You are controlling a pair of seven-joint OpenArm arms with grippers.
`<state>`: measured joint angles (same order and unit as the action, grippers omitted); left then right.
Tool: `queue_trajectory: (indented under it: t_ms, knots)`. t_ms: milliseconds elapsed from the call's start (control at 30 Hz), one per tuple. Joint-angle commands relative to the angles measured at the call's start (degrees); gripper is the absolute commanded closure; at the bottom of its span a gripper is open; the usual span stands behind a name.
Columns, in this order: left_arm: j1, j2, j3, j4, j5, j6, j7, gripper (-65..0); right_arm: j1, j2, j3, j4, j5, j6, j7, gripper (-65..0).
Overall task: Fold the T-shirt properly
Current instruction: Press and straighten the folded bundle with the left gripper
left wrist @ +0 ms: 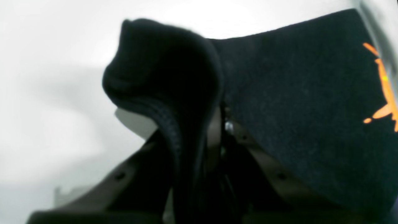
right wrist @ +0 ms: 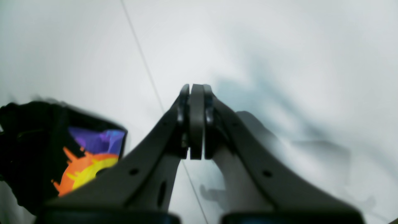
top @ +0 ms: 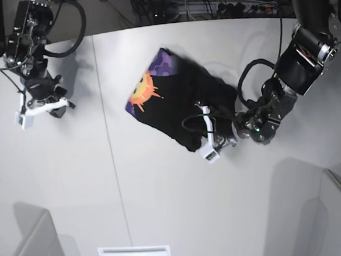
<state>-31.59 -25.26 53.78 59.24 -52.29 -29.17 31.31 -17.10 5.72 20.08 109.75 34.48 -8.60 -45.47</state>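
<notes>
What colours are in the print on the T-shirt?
Orange-yellow sun on purple, on the black T-shirt; clearest in the right wrist view.

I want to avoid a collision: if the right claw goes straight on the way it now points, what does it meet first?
Probably only the bare white table. The shut right claw points past the T-shirt, which lies off to its side; depth is unclear.

T-shirt (top: pixel 174 101) on white table (top: pixel 163 193)

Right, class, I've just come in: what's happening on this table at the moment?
A two-armed robot is folding a black T-shirt on a white table. The left pincer is shut on a bunched edge of the shirt, at the end farthest from the sun print. The right pincer is shut, holds nothing, and hangs over bare table away from the shirt.
</notes>
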Motion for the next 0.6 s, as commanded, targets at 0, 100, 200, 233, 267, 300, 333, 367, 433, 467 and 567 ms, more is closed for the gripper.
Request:
queue_trajectory:
  t_ms: [0, 100, 200, 233, 267, 300, 333, 367, 433, 467, 567]
  knots:
    - [-1.77, -0.28, 2.26, -0.03, 2.31, 0.64, 2.84, 0.0, 0.00, 0.48, 0.72, 0.88, 0.55, 0.21, 1.03, 0.0]
    - [-5.46, -0.11, 7.72, -0.03, 2.31, 0.64, 2.84, 0.0, -1.23, -0.22, 1.77, 0.88, 0.55, 0.21, 1.03, 0.0]
    - [-8.19, -0.11, 11.41, 1.55, 2.49, 0.64, 2.84, 0.0, -1.93, -2.16, 3.79, 0.88, 0.38, 0.21, 1.03, 0.0]
    - [-8.80, -0.11, 12.20, 2.43, 3.28, 0.64, 2.84, 0.0, -2.37, -2.59, 4.32, 0.88, 0.29, 0.21, 1.03, 0.0]
    - [-9.33, -0.11, 12.81, 3.66, 5.04, 0.64, 2.84, 0.0, -2.72, -2.86, 4.67, 0.79, 0.29, 0.21, 1.03, 0.0]
    - [-9.50, -0.11, 13.08, 4.71, 6.97, 0.64, 2.84, 0.0, -2.98, -3.21, 4.76, 0.79, 0.29, 0.21, 1.03, 0.0]
    - [-9.50, -0.11, 13.17, 5.77, 9.52, 0.20, 2.84, 0.0, -3.34, -3.47, 4.76, 0.79, 0.29, 0.21, 1.03, 0.0]
    - [-9.33, -0.02, 13.17, 6.73, 12.07, -1.29, 2.84, 0.0, -3.78, -3.56, 4.76, 0.79, 0.29, 0.21, 1.03, 0.0]
    - [-9.07, 0.16, 13.08, 8.05, 16.82, -4.72, 2.84, 0.0, -4.39, -3.65, 4.67, 0.79, 0.29, 0.21, 1.03, 0.0]
    - [-8.45, 0.86, 13.08, 8.58, 19.19, -6.57, 2.84, 0.0, -4.66, -3.65, 4.67, 0.79, 0.29, 0.21, 1.03, 0.0]
    - [-7.66, 2.53, 12.99, 8.58, 25.88, -10.52, 2.67, 0.0, -5.71, -3.65, 4.58, 0.79, 0.29, 0.21, 1.03, 0.0]
